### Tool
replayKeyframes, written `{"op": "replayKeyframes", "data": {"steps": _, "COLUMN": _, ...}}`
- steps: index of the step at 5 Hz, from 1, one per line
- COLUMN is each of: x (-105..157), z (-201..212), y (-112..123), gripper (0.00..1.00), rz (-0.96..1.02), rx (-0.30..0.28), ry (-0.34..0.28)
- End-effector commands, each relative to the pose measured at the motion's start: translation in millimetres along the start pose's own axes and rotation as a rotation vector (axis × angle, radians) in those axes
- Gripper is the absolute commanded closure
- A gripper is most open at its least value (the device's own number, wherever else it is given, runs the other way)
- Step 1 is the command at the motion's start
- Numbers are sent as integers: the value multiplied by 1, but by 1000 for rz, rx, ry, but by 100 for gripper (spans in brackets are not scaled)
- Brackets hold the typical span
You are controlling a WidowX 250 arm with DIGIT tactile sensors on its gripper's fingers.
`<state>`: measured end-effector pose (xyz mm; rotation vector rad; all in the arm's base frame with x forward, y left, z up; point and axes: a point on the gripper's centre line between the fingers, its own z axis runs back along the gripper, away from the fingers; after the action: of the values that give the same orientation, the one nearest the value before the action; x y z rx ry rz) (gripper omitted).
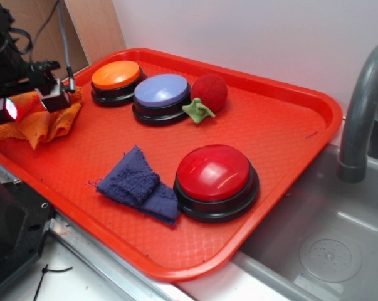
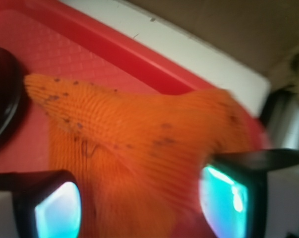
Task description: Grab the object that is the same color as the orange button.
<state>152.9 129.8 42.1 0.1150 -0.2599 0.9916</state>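
The object, an orange rag (image 1: 47, 125), sits at the left end of the red tray (image 1: 289, 132), bunched and lying loose beneath my gripper (image 1: 32, 100). In the wrist view the rag (image 2: 129, 124) fills the space between my two fingers, with its folds running in toward the gripper (image 2: 142, 198), which is open above it. The orange button (image 1: 116, 75) stands just right of the rag at the tray's far left. A black button base (image 2: 0, 99) shows at the left edge of the wrist view.
A lilac button (image 1: 162, 91) stands beside the orange one, with a red ball (image 1: 209, 91) and a green scrap (image 1: 199, 111) next to it. A dark blue cloth (image 1: 138, 185) and a large red button (image 1: 214, 174) lie nearer the front. A sink (image 1: 326, 251) with a grey faucet (image 1: 361, 106) lies right.
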Motion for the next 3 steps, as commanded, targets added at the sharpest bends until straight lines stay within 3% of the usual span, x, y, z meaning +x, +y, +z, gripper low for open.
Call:
{"op": "replayKeyframes", "data": {"steps": 1, "x": 15, "z": -9, "y": 6, "gripper": 0, "rz": 50, "rx": 18, "ry": -45}}
{"op": "replayKeyframes", "data": {"steps": 2, "x": 15, "z": -13, "y": 6, "gripper": 72, "rz": 55, "rx": 37, "ry": -40}}
{"op": "replayKeyframes", "data": {"steps": 3, "x": 14, "z": -13, "y": 7, "gripper": 100, "rz": 66, "rx": 39, "ry": -41}}
